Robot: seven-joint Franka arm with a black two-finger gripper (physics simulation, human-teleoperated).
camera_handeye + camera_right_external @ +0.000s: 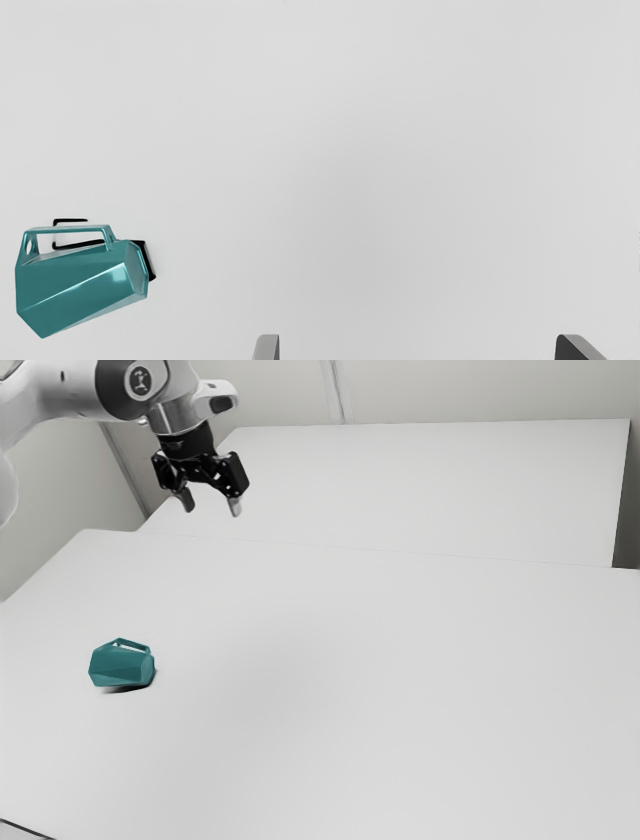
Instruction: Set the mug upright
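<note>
The pincer (212, 508), wide and empty, should centre above the mug (122, 665), which lies sideways on the desk (350, 690) at the exterior view's left, then descend gently, grip its body squarely and lift before turning.

Mug (122, 668): on its side on the bench (350, 710), toward the exterior view's left | Jaws (212, 508): above the bench, well apart from the mug
</note>
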